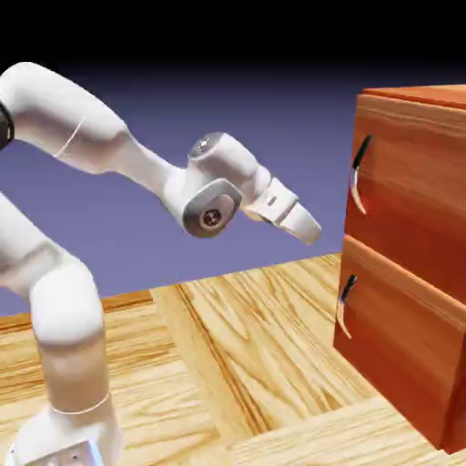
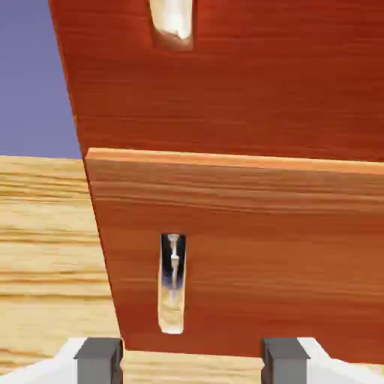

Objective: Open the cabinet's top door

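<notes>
The hand [image 1: 305, 223] hangs empty, fingers spread wide, well short of the cabinet [image 1: 410, 264] on the table [image 1: 227, 364]. The top door [image 1: 414, 196] is shut. To do this approach well, it should rise and aim at the upper handle [image 1: 359, 175], since the hand view centres on the lower handle [image 2: 172, 283]. Both handles are slim, curved dark-and-silver bars; the panels are glossy reddish-brown wood grain.
</notes>
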You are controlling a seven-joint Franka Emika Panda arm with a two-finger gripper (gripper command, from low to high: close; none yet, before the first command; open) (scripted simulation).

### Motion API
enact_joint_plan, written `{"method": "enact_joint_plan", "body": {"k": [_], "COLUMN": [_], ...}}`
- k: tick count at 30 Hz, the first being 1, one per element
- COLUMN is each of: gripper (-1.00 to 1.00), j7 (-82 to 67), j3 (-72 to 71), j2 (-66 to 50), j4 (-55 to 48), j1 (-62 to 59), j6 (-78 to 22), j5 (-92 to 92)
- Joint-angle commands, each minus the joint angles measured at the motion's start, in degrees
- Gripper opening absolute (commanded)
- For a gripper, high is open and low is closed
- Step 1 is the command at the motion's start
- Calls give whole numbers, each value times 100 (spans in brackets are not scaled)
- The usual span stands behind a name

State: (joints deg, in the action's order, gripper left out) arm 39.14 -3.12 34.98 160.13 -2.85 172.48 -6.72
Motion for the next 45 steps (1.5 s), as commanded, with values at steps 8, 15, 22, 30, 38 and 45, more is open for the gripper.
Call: {"method": "enact_joint_plan", "body": {"k": [8,15,22,30,38,45], "gripper": [0,0,0,0,0,0], "j7": [-985,-1846,-2708,-3693,-4677,-5539], "j3": [-924,-1732,-2541,-3464,-4388,-5197], "j2": [688,1290,1891,2579,3267,3869], "j4": [-257,-482,-707,-964,-1221,-1445], "j1": [-1050,-1968,-2886,-3935,-4985,-5903], "j6": [-452,-848,-1243,-1695,-2147,-2543], "j5": [-1994,-3739,-5483,-7477,-9471,-11215]}}
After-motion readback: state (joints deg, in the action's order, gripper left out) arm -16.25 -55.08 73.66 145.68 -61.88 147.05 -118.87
